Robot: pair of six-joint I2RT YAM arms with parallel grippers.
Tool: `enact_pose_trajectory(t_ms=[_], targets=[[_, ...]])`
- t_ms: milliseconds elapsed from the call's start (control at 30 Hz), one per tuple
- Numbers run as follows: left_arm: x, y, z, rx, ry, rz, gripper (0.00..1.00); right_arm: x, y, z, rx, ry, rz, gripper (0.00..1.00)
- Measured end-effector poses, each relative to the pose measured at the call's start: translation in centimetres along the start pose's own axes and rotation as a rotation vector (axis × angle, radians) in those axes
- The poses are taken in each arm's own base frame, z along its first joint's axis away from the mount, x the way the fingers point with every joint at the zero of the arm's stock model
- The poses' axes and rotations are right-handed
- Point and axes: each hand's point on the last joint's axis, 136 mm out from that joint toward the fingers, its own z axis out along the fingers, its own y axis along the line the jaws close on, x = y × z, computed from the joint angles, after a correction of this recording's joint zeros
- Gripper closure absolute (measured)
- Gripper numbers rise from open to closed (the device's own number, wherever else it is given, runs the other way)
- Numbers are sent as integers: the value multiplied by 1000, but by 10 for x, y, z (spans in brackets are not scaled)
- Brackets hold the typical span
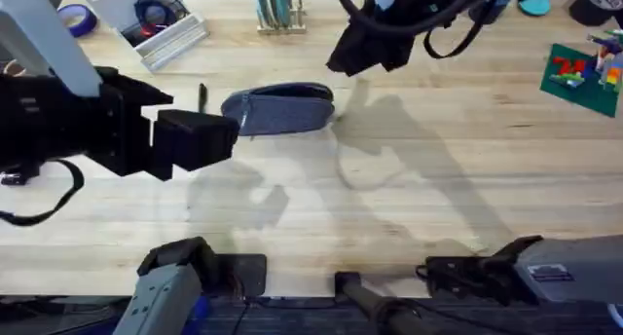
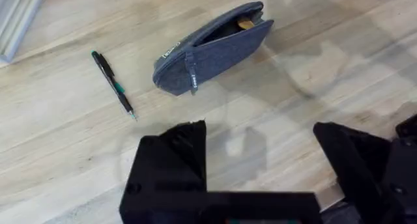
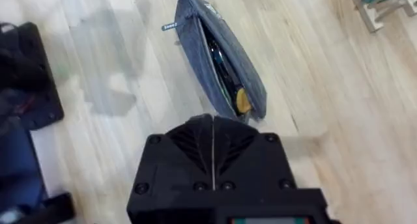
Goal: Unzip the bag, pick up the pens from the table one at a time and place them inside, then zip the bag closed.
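Observation:
The grey-blue bag (image 1: 280,109) lies on the wooden table (image 1: 409,199) near its middle, zipper open. Through the gap in the bag (image 3: 221,61) I see dark pens and a yellowish item. One dark pen (image 2: 114,84) with a green section lies on the wood a little to the left of the bag (image 2: 212,51), also seen as the pen (image 1: 202,96). My left gripper (image 1: 200,140) hovers just in front of the pen and bag, its gripper (image 2: 260,159) open and empty. My right gripper (image 1: 365,53) hangs behind the bag's right end, its gripper (image 3: 213,146) shut with nothing visible in it.
A white bin (image 1: 161,28) with tape rolls stands at the back left, beside a blue tape roll (image 1: 78,18). A rack of plates (image 1: 277,9) stands at the back middle. A green brick plate (image 1: 584,72) sits at the right. A black cable (image 1: 44,199) loops at the left.

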Motion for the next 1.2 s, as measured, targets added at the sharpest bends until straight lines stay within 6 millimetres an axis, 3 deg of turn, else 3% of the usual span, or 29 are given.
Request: enact_pose_trajectory(t_ms=[533, 1200], targets=[[0, 0, 0, -1, -1, 1, 6, 8, 0, 0, -1, 35, -388, 973], [0, 0, 0, -1, -1, 1, 6, 11, 1, 2, -14, 48, -444, 974]])
